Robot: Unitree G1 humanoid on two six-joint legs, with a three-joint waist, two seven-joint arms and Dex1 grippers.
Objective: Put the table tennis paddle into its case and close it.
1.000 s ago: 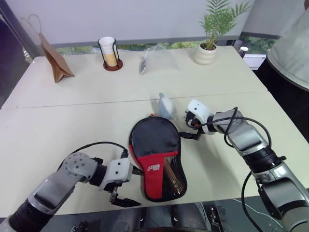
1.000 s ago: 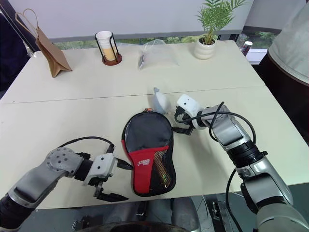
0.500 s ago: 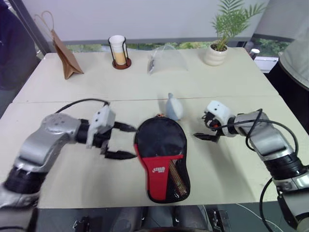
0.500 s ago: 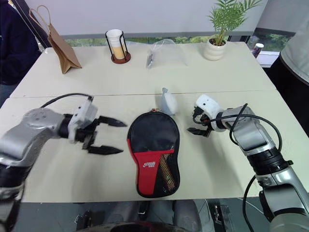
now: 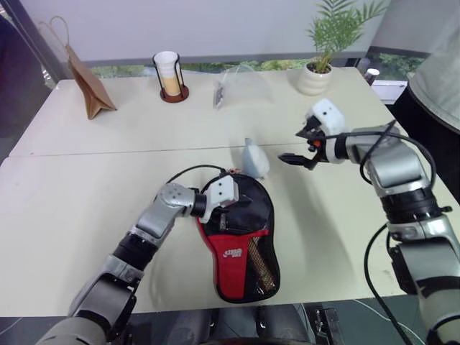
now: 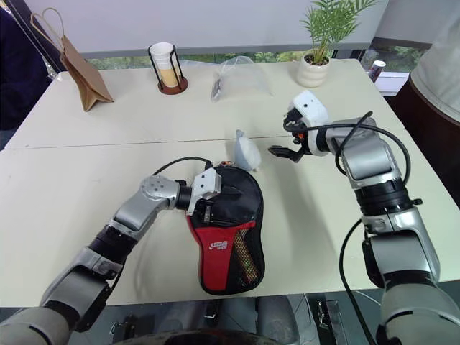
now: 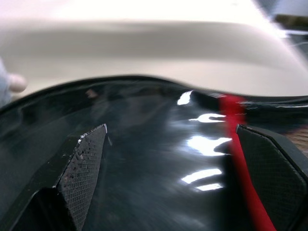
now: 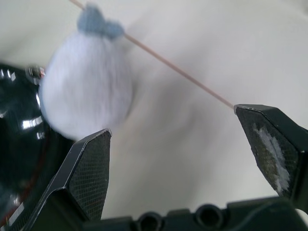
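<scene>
The case (image 5: pixel 241 241) lies flat near the table's front edge, round black end away from me, red panel with white lettering and mesh pocket toward me. The table tennis paddle is hidden. My left gripper (image 5: pixel 237 212) reaches in from the left and hangs open just over the black top of the case (image 7: pixel 159 159); its two fingers (image 7: pixel 84 168) straddle the shiny fabric beside a red stripe. My right gripper (image 5: pixel 296 146) is lifted above the table to the right of the case, open and holding nothing, pointing left toward a small white-and-blue pouch (image 8: pixel 84 91).
The white-and-blue pouch (image 5: pixel 253 158) sits just beyond the case's round end. Along the far edge stand a brown paper bag (image 5: pixel 86 86), a cup in a wire holder (image 5: pixel 167 72), a clear plastic bag (image 5: pixel 241 86) and a potted plant (image 5: pixel 320 72). A person (image 5: pixel 438 72) stands at the right.
My left arm swung in from the left of the case until its open gripper hung over the black top. My right gripper rose off the table. The camera also shifted.
</scene>
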